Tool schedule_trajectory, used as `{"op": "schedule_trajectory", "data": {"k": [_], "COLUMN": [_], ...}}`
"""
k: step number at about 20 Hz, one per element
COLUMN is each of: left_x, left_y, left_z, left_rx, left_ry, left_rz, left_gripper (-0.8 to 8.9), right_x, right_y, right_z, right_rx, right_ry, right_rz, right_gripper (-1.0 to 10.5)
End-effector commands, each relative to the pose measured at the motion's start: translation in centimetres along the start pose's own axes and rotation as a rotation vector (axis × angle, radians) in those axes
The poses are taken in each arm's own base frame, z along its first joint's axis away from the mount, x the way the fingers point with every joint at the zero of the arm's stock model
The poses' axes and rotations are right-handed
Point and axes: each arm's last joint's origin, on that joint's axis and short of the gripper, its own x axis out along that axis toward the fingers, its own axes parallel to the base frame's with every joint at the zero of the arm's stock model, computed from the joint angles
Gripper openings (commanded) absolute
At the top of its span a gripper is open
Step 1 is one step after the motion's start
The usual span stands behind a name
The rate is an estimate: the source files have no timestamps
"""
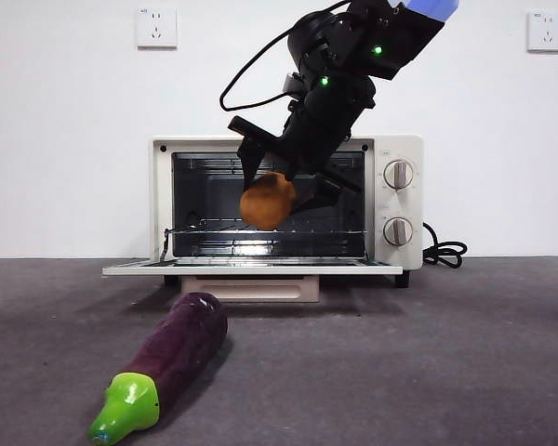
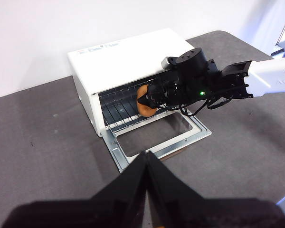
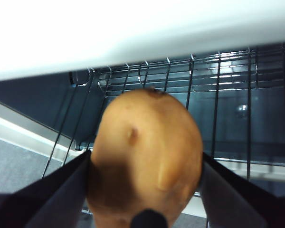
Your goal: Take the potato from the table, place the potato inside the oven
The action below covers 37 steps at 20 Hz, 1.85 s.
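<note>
Clearly one matte orange-brown potato (image 1: 266, 202) sits clamped between the right gripper's (image 1: 281, 197) jaws; one open oven (image 1: 395, 260) lies just beyond; left gripper (image 2: 147, 156) closed.

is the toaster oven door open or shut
Open. The door lies folded down flat before the toaster oven, baring its wire rack, while the right gripper holds the potato at the opening.

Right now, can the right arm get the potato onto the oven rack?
Probably yes. The right end effector grips the potato at the oven mouth, the door lies folded down, and the wire rack ahead looks bare.
</note>
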Motion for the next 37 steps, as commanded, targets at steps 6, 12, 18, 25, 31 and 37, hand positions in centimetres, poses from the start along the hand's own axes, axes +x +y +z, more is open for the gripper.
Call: {"op": "schedule_trajectory", "data": {"k": [6,12,18,25,31,37], "left_x": [0.1,0.1,0.1,0.7,5.4,16.0], "left_y": [0.0,0.0,0.0,0.0,-0.3,-0.4], "left_z": [0.0,0.0,0.0,0.1,1.4,-1.8], "left_rx": [0.032,0.039,0.038,0.038,0.014,-0.015], "left_ry": [0.001,0.001,0.001,0.016,0.139,0.46], "left_rz": [0.001,0.001,0.001,0.001,0.003,0.028], "left_gripper": [-0.06,-0.06,-0.06,-0.06,-0.06,-0.07], "right_x": [0.2,-2.3,-7.8,-21.9,-34.8,-43.8], "right_y": [0.2,1.4,3.6,6.7,6.2,1.9], "right_z": [0.3,0.4,0.9,-0.1,0.6,0.0], "right_rx": [-0.004,-0.025,-0.118,-0.475,-0.499,-0.474], "right_ry": [-0.013,0.063,0.173,0.351,0.193,0.071], "right_rz": [-0.002,-0.044,-0.066,-0.186,-0.054,-0.075], "right_gripper": [5.6,5.6,5.6,4.3,-0.1,0.0]}}
